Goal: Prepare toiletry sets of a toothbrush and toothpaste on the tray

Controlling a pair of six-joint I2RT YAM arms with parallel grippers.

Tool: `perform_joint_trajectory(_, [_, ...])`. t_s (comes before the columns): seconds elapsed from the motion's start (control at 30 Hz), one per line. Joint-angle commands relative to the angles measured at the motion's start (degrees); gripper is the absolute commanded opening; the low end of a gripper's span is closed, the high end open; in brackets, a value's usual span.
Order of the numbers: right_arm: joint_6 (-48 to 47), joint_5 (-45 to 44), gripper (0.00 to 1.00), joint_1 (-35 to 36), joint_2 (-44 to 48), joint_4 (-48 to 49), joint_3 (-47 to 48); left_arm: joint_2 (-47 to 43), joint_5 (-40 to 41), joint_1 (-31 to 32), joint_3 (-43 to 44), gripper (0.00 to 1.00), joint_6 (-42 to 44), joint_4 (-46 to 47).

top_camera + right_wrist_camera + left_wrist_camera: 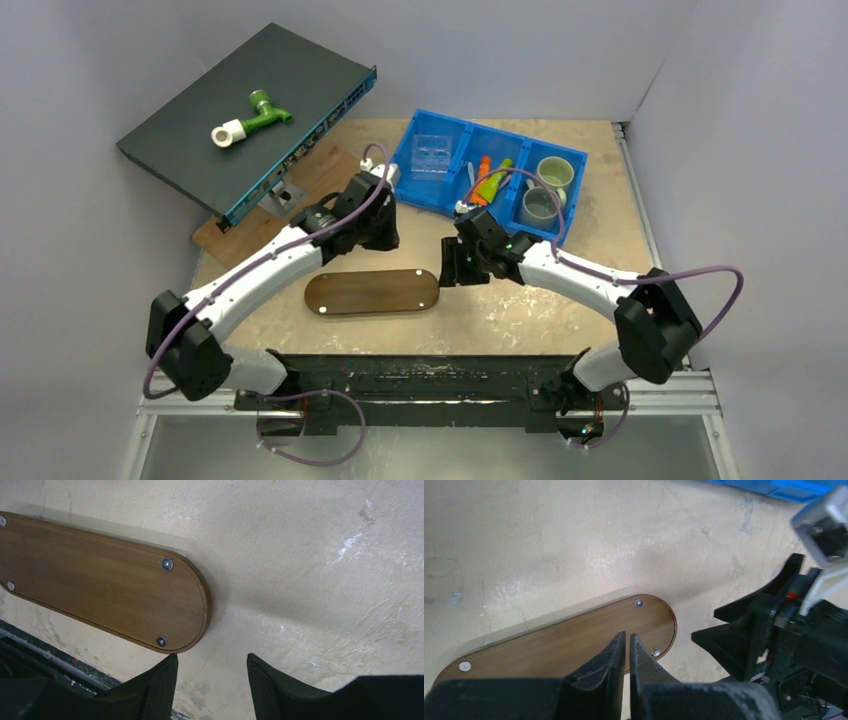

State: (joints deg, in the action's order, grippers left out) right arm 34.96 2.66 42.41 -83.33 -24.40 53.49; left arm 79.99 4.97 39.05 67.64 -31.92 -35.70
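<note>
The tray (372, 292) is a glossy dark-brown oval board lying bare in the table's middle. It also shows in the left wrist view (564, 640) and the right wrist view (100, 585). My left gripper (384, 240) is shut and empty, over the tray's far right part (627, 636). My right gripper (455, 268) is open and empty, just off the tray's right end (212, 660). The orange tube (483, 167) and lime-green tube (497, 180) lie in the blue bin's middle compartment, with a pale slim toothbrush (468, 174) beside them. I cannot make out the pink toothbrush.
The blue three-compartment bin (455, 205) stands at the back, with a clear plastic box (432, 157) on the left and two mugs (553, 172) on the right. A dark network switch (300, 70) with a green-white pipe fitting (250, 118) rests tilted over a wooden board (325, 165) at back left.
</note>
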Motion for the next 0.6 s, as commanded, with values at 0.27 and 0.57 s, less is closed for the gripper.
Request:
perform_joint_trajectory(0.27, [2.1,-5.59,0.56,3.26,-7.15,-0.78,6.71,-13.6,4.4,0.06,-0.5,0.47,3.39,-3.9])
perform_joint_trajectory(0.57, [2.81,-8.1,0.56,3.55,-10.37,-1.24,7.33,-15.55,6.41,0.06,-0.58,0.87,4.75,-4.24])
